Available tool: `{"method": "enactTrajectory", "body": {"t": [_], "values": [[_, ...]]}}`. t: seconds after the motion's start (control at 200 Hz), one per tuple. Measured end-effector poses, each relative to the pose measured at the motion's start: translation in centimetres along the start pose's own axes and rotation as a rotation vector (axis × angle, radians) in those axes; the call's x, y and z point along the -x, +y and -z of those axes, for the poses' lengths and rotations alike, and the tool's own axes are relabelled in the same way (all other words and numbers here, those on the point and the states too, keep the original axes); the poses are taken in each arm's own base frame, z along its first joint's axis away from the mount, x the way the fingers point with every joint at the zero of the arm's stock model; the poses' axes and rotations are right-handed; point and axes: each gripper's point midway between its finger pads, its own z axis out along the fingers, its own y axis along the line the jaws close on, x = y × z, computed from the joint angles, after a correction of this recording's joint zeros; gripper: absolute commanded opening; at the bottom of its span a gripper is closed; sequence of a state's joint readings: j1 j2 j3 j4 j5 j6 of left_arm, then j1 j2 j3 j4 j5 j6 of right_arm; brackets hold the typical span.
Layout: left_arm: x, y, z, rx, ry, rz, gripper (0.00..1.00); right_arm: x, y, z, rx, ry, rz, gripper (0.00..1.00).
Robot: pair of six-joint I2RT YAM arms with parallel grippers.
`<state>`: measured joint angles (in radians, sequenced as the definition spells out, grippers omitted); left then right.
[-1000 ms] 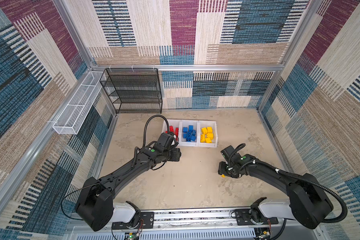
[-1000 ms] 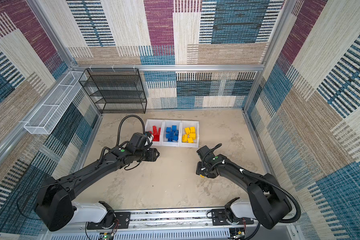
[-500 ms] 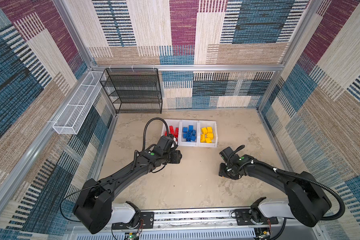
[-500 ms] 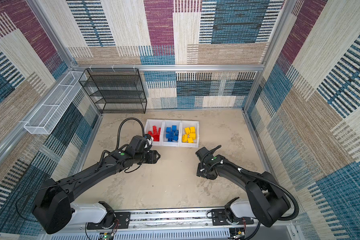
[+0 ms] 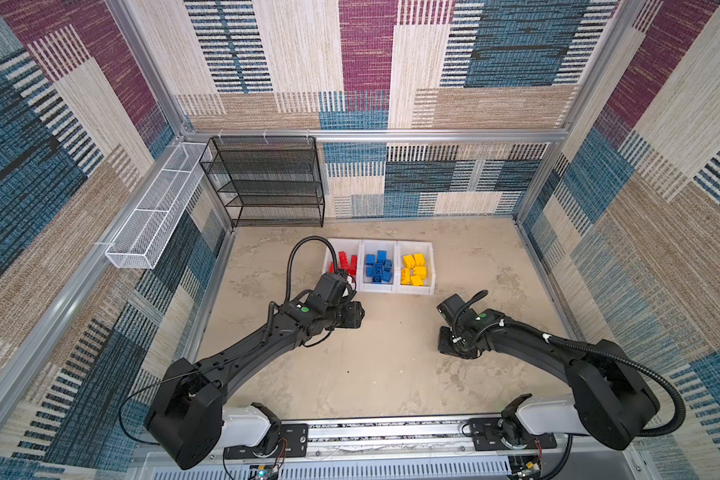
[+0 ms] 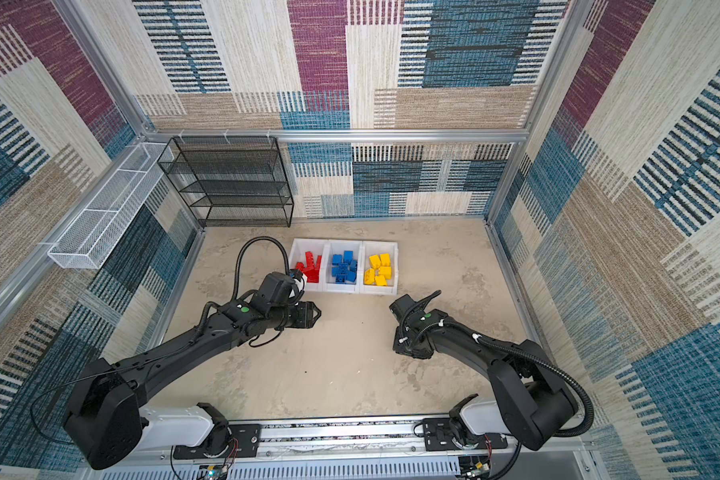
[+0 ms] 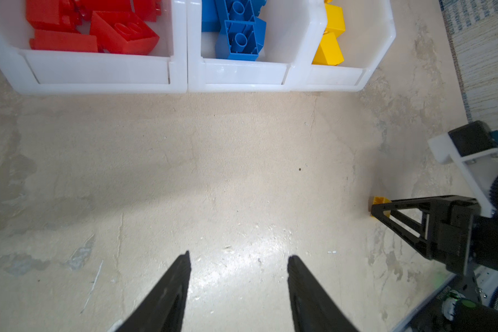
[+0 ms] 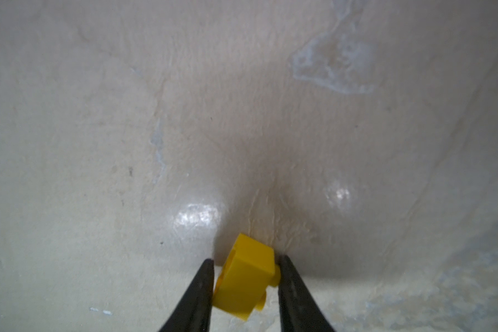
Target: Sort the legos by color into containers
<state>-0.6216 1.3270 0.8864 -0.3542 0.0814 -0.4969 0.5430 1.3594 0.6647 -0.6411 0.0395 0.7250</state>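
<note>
Down on the table (image 5: 383,365), my right gripper (image 8: 246,259) clamps the only loose yellow brick (image 8: 245,283); left gripper (image 7: 238,255) gapes empty. The containers (image 7: 242,75) hold the other legos (image 5: 378,266) sorted, so one drop left, I reckon.

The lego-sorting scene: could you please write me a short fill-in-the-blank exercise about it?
The right gripper has its jaws closed on a ____ lego.
The middle container holds only ____ legos.
The left gripper has its jaws ____, with nothing between them.
Missing words: yellow; blue; open.
</note>
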Motion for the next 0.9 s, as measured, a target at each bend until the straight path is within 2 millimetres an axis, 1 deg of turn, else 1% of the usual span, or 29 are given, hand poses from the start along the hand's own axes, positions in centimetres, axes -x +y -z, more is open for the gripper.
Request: {"method": "enactTrajectory", "body": {"t": [0.17, 0.27, 0.331, 0.406, 0.496, 0.581, 0.671, 0.731, 0.776, 0.846, 0.901], "values": [[-0.1, 0.0, 0.2, -0.003, -0.005, 0.0, 0.58, 0.1, 0.0, 0.0, -0.002, -0.006, -0.001, 0.32], [-0.1, 0.0, 0.4, -0.005, -0.007, -0.002, 0.58, 0.4, 0.3, 0.2, 0.007, -0.015, 0.0, 0.32], [-0.1, -0.1, 0.5, -0.006, -0.01, -0.002, 0.58, 1.0, 0.8, 0.7, 0.017, -0.026, 0.0, 0.32], [0.0, -0.1, 0.7, -0.006, -0.017, -0.003, 0.58, 2.7, 2.1, 1.9, 0.039, -0.064, 0.015, 0.32], [0.0, 0.0, 1.0, -0.002, -0.023, -0.003, 0.58, 5.5, 4.4, 3.2, 0.068, -0.119, 0.045, 0.31], [0.2, 0.1, 1.4, 0.007, -0.033, -0.003, 0.58, 8.2, 6.2, 4.0, 0.081, -0.161, 0.077, 0.31], [0.3, 0.0, 1.9, 0.002, -0.048, -0.003, 0.58, 9.8, 7.3, 4.6, 0.088, -0.189, 0.111, 0.34], [0.2, 0.1, 2.1, 0.004, -0.051, 0.001, 0.58, 9.7, 7.2, 4.6, 0.085, -0.192, 0.13, 0.39], [0.1, 0.2, 2.2, 0.007, -0.052, 0.003, 0.58, 9.0, 6.6, 4.4, 0.074, -0.184, 0.146, 0.43], [-0.1, 0.3, 2.2, 0.009, -0.05, 0.017, 0.58, 7.0, 4.9, 3.7, 0.053, -0.146, 0.162, 0.48], [-0.1, 0.4, 2.1, 0.011, -0.049, 0.021, 0.58, 4.9, 3.3, 3.1, 0.032, -0.112, 0.18, 0.53]]}}
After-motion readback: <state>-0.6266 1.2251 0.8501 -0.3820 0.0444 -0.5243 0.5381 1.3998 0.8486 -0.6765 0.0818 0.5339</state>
